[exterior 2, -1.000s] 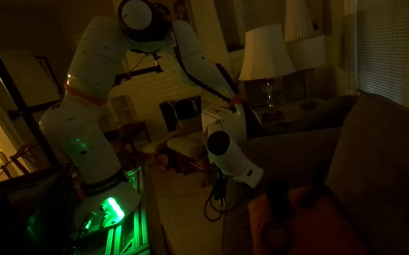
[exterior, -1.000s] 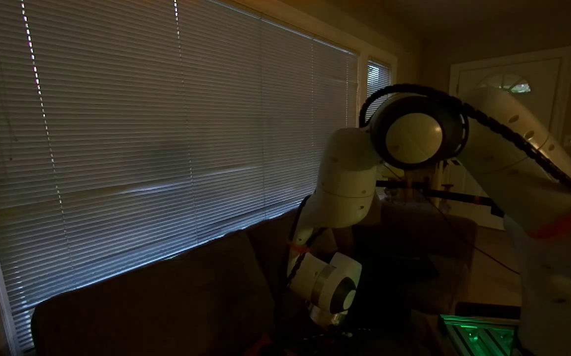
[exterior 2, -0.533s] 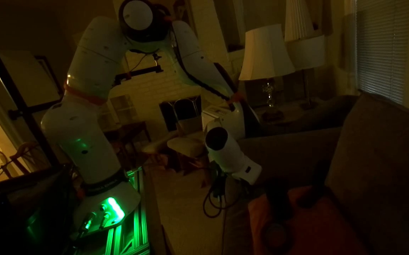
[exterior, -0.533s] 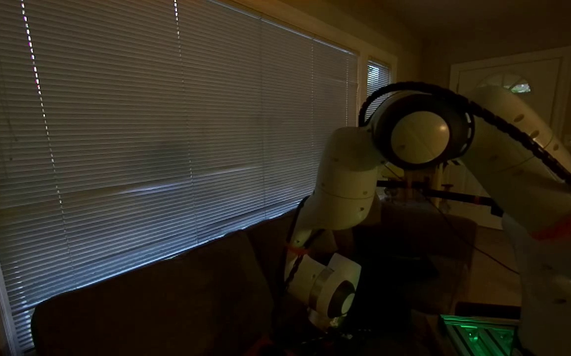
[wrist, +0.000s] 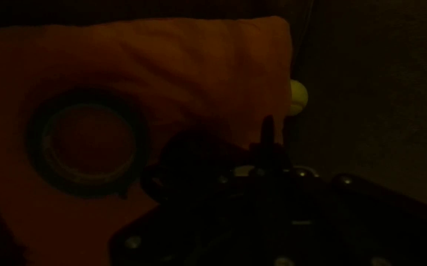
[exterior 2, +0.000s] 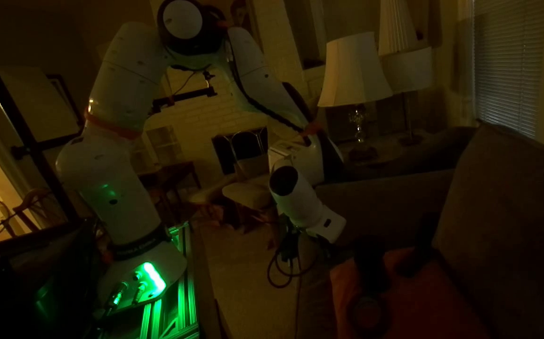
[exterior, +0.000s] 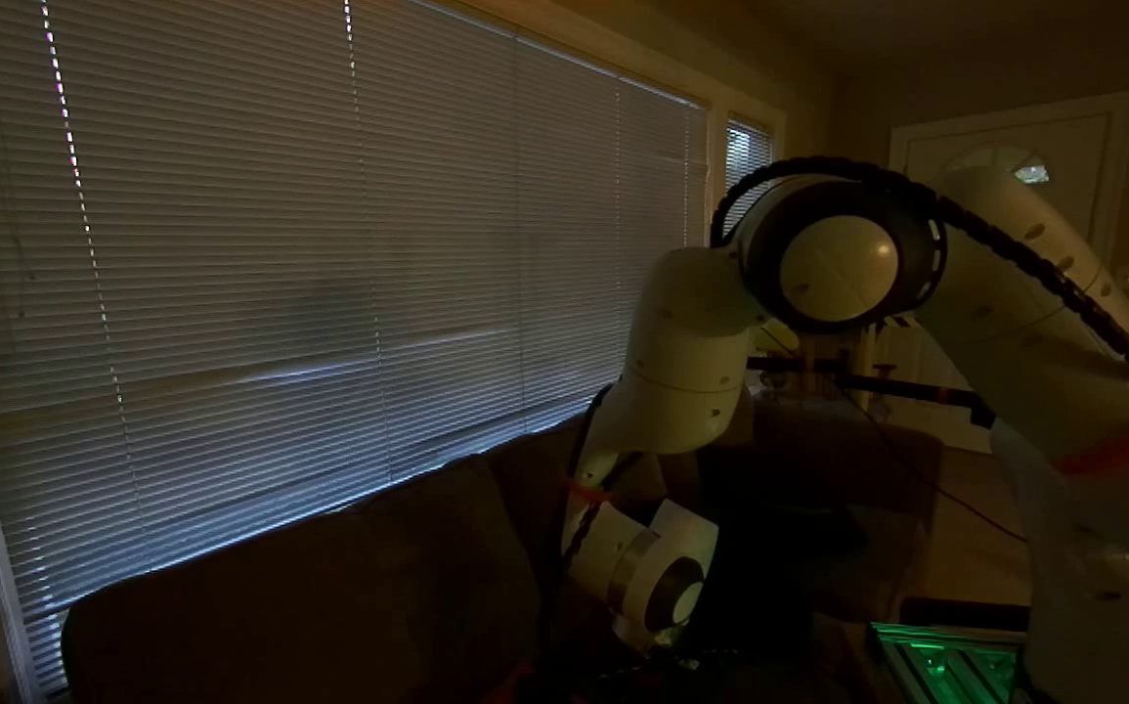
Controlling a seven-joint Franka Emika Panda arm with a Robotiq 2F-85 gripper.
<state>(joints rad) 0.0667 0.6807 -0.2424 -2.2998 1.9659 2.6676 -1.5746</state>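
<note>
In the wrist view, the gripper (wrist: 268, 123) has room to pass ahead over wrinkled orange cloth (wrist: 198, 66), with the tape roll (wrist: 36, 146) to the left and a ball (wrist: 299, 96) at the cloth's right edge. A dark object (wrist: 195, 151), too dim to identify, blocks the space between gripper and tape roll. Right of the ball, dark sofa (wrist: 365, 92) leaves more room, its depth hard to judge. In an exterior view, the upright sofa cushion (exterior 2: 512, 202) bounds one side, and a looped cable (exterior 2: 277, 286) hangs beneath the arm (exterior 2: 302, 205).
</note>
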